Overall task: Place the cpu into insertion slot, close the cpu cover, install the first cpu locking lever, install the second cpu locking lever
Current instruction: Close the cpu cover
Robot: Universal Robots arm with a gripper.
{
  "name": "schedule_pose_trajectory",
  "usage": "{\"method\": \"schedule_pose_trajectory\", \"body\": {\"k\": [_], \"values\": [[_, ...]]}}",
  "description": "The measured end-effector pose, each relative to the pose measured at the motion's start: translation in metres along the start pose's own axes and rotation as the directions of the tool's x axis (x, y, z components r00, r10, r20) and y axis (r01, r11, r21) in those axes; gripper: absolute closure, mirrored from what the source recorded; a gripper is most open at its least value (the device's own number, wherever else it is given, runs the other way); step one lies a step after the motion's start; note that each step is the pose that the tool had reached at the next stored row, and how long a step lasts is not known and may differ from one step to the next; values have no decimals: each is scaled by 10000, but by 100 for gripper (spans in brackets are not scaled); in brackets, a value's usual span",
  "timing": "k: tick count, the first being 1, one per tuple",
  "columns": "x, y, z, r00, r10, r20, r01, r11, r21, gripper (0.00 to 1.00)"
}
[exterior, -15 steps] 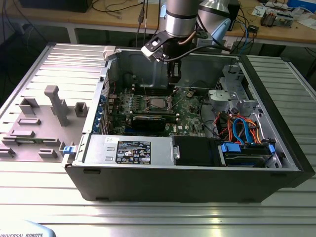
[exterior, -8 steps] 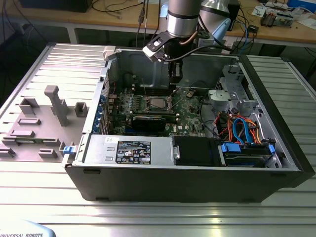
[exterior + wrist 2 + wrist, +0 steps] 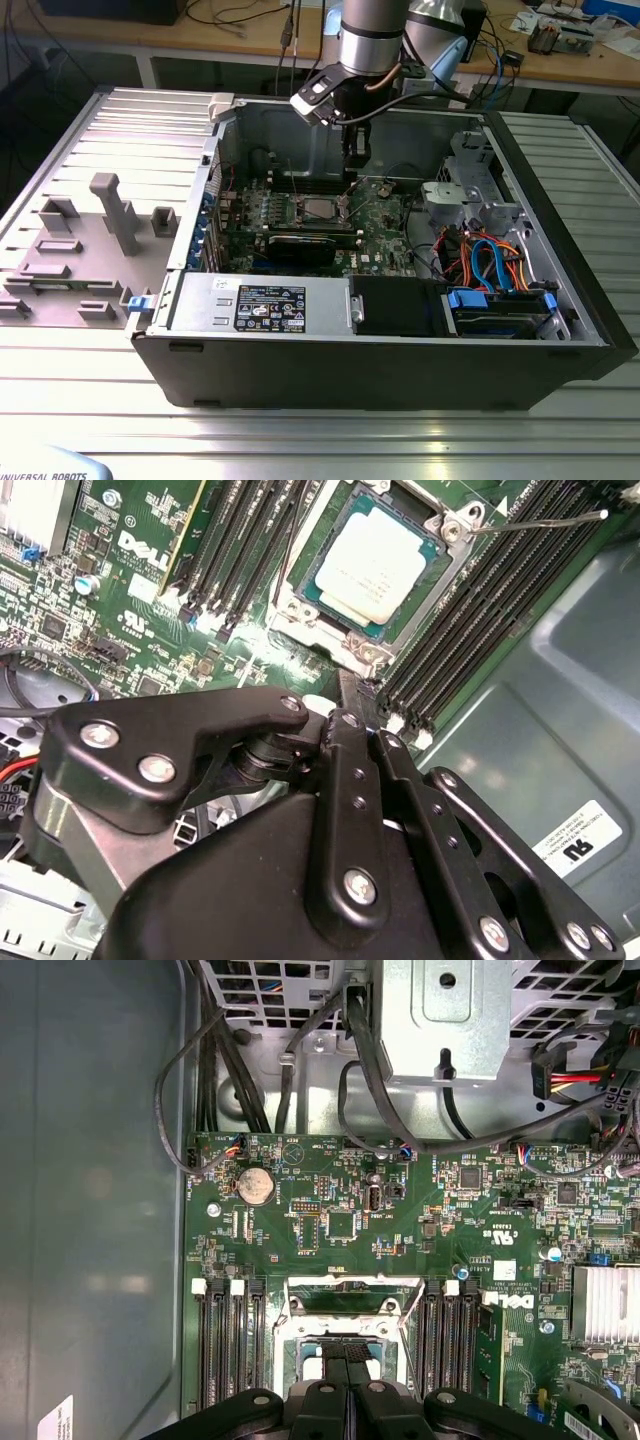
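Note:
The cpu (image 3: 375, 565), a flat square chip with a dull silver top, lies in the insertion slot (image 3: 300, 1332) on the green board; in the exterior view the cpu (image 3: 319, 208) sits mid-board. The cpu cover (image 3: 447, 558), a silver frame, lies around the chip. A thin silver locking lever (image 3: 540, 522) sticks out over the memory slots. My gripper (image 3: 352, 172) hangs above the board just to the exterior view's right of the socket. In both wrist views the gripper (image 3: 352, 720) (image 3: 350, 1348) is shut, black fingers pressed together with nothing between them.
The open computer case (image 3: 560, 300) lies on a slatted metal table. Black memory slots (image 3: 480, 610) flank the socket, and a black graphics card (image 3: 300, 245) lies in front. A power supply (image 3: 260, 300), drive cage cables (image 3: 490, 260) and grey fixtures (image 3: 115, 210) surround it.

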State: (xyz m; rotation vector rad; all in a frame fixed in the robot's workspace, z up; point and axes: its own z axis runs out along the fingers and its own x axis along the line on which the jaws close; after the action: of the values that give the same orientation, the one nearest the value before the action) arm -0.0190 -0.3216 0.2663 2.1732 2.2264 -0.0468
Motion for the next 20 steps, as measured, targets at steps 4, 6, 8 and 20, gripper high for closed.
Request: {"method": "schedule_pose_trajectory", "body": {"k": [4,6,8,20], "values": [[-1,5,-15,10000,-3,0,3,10000,-2,89],[-2,17,-16,10000,0,3,0,10000,-1,89],[-2,21,-16,10000,0,2,0,10000,0,89],[-2,37,-16,10000,0,2,0,10000,-1,89]]}}
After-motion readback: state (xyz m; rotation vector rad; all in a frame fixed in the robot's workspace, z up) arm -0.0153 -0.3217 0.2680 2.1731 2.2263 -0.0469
